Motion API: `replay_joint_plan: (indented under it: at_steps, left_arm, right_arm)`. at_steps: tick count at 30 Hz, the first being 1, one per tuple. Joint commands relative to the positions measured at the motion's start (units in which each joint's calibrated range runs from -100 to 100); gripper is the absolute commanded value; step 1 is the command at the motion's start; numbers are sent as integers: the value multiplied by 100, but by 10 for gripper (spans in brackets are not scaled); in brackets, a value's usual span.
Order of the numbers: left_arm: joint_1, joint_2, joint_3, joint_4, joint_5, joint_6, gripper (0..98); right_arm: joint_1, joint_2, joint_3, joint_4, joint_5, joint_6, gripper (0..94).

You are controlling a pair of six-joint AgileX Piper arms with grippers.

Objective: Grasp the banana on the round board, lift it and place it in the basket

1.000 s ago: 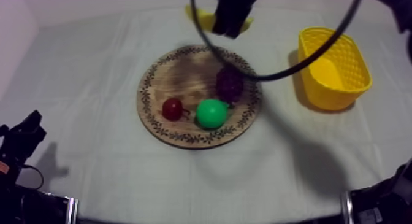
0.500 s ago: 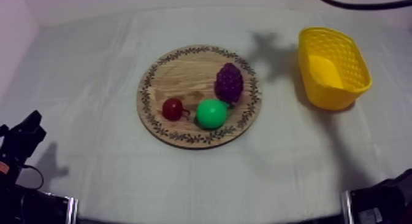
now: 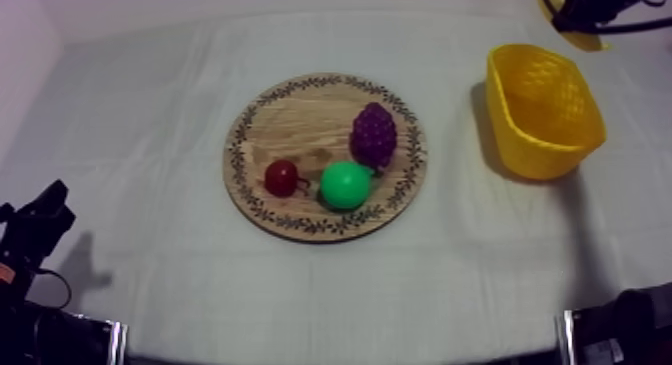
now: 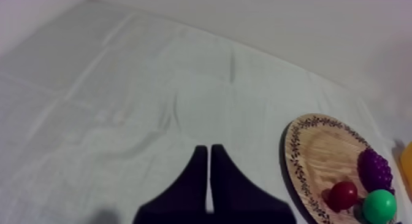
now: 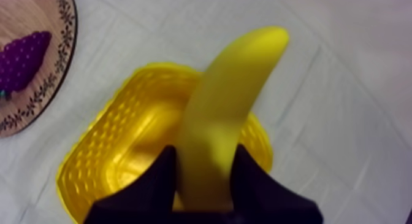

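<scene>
The banana [image 5: 230, 116] hangs over the yellow basket [image 5: 92, 159] near the right edge of the table [image 3: 540, 269]. It is grasped by the right gripper [image 5: 205, 151], its long axis running straight out from the grip and its tip past the basket's rim. The left gripper [image 4: 208, 151] is clenched on nothing.

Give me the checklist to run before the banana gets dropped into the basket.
1. Grip: right gripper shut on the banana: ok.
2. Aim: banana centred over the yellow basket: cannot tell; its tip shows past the rim.
3. Basket upright, mouth up: ok.
4. Other arm: left gripper shut, over the cloth beside the wooden board, away from the basket: ok.
5. Bystanders: grapes, pear and small red fruit on the board, apart from the basket: ok.
</scene>
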Motion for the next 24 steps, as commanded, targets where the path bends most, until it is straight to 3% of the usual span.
replay_joint_plan:
  at_steps: [1,10,17,24]
  left_arm:
    - [-1,-3,3,-1,-2,-1,1]
    - [-1,-3,3,-1,-2,-1,1]
    - [-1,-3,3,-1,-2,-1,1]
    - [-1,-3,3,-1,-2,-1,1]
  right_arm:
    - [13,-5,274,11,-9,47,141]
    - [42,-118,980,100,-358,-88,149]
    - [63,-353,1255,154,-605,-461,401]
    - [-72,-1131,1914,261,-1192,-741,437]
